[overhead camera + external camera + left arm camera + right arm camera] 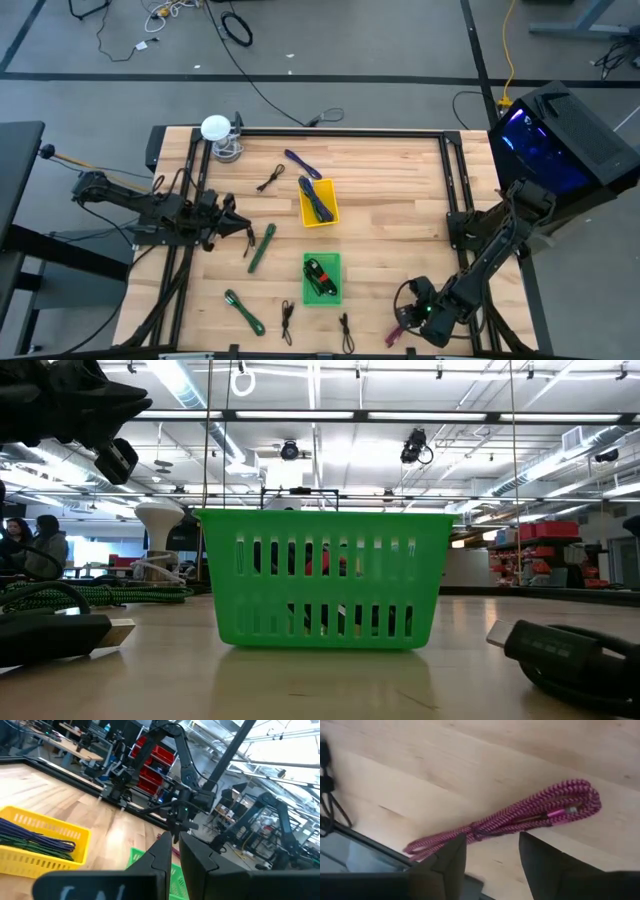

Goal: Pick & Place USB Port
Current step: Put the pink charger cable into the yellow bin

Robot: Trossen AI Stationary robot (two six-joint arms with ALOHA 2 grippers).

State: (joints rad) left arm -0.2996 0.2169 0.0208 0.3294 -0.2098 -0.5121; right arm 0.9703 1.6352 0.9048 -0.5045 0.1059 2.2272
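I hold right gripper [490, 852] over pink cable [520, 815], jaws apart for grasping | left gripper [172, 852] parked, fingers nearly together, empty

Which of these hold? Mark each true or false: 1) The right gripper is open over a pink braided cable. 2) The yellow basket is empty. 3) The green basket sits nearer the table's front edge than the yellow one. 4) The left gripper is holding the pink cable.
1) True: the right gripper stands open, with the pink braided cable lying on the table just beyond its fingers.
2) False: the yellow basket holds dark cables.
3) True: the green basket lies in front of the yellow one.
4) False: the left gripper is far across the table from that cable.
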